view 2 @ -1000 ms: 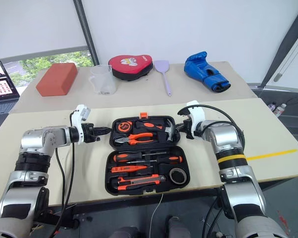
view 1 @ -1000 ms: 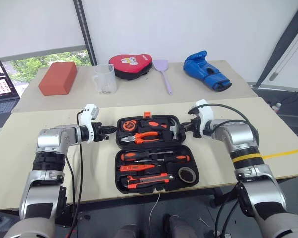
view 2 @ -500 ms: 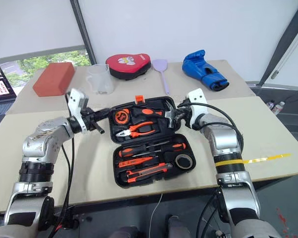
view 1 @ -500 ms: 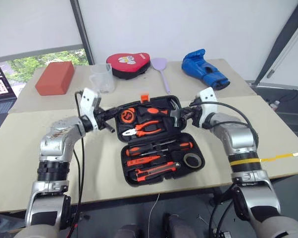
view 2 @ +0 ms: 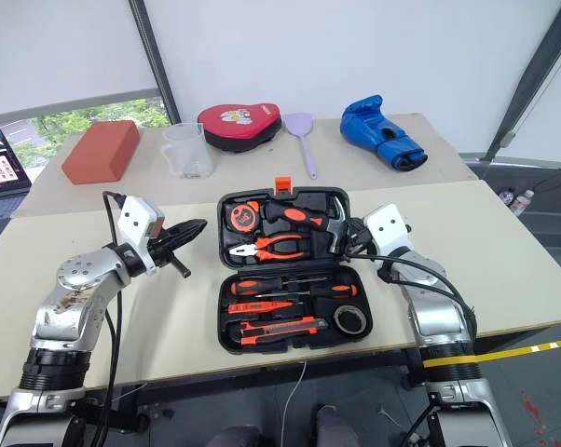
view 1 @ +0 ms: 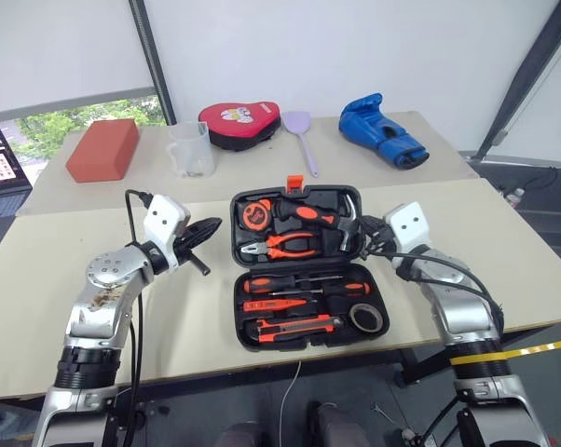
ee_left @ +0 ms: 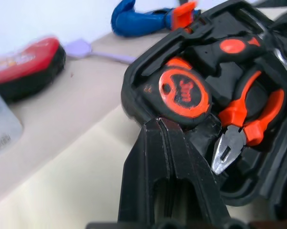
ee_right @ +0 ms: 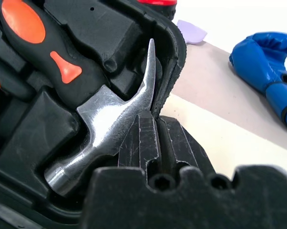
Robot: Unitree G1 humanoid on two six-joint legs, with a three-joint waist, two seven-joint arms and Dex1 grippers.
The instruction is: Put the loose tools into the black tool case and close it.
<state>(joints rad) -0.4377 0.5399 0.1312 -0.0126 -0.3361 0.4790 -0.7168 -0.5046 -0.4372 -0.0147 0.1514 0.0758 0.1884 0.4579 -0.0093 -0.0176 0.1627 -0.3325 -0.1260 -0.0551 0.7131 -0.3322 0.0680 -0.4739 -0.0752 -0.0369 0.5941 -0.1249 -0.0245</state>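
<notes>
My left gripper (view 1: 209, 224) is pinched tight, empty; my right gripper is closed on the lid's edge. The open black tool case (view 1: 304, 279) sits between them, lid edge at my fingertips.

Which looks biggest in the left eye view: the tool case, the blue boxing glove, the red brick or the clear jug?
1. black tool case
2. blue boxing glove and red brick: look alike, unranked
3. clear jug

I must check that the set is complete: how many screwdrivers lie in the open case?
3, all in the near half of the case: two black-and-orange screwdrivers at its far edge, the orange tester just nearer.
</notes>
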